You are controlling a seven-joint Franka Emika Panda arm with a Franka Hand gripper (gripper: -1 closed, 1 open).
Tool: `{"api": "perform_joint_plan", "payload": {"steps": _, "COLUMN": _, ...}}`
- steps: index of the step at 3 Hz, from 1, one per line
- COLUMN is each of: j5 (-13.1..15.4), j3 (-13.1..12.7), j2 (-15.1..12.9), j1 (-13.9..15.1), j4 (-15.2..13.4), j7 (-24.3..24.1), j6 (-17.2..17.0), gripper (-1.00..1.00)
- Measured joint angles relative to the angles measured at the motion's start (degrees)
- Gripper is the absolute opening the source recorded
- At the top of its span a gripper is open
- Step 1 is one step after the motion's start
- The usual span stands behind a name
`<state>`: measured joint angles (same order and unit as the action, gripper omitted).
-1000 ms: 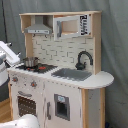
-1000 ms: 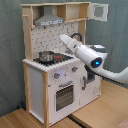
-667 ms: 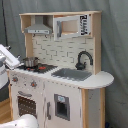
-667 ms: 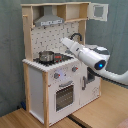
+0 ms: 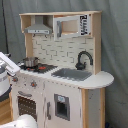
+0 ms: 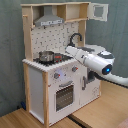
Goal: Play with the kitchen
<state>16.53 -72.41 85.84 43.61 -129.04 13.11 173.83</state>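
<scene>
In front of kitchen (image 6: 50, 75), my arm (image 6: 92, 59) reaches toward stovetop; finger state: open. Pot (image 6: 46, 56) sits on burner, faucet (image 5: 83, 58) behind sink. Advise slow approach, avoid knocking pot.

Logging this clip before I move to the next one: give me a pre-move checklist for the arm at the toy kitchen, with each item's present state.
1. Small pot sits upright on the stovetop: ok.
2. Oven door closed: ok.
3. Arm reaches across the kitchen front in the second exterior view; whether it touches anything: cannot tell.
4. End effector open or shut: open.
5. Sink free of loose items: ok.
6. Faucet upright behind the sink: ok.
</scene>
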Motion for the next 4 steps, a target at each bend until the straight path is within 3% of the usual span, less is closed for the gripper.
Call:
{"api": "perform_joint_plan", "payload": {"steps": 2, "j5": -0.04, "j3": -1.06, "j2": -0.08, "j1": -0.78, "j4": -6.26, "j7": 0.68, "j6": 9.74, "gripper": 1.00}}
{"api": "perform_joint_plan", "payload": {"steps": 4, "j5": -0.25, "j3": -2.95, "j2": -0.10, "j1": -3.16, "j4": -12.11, "j7": -4.89, "j6": 17.84, "gripper": 1.00}}
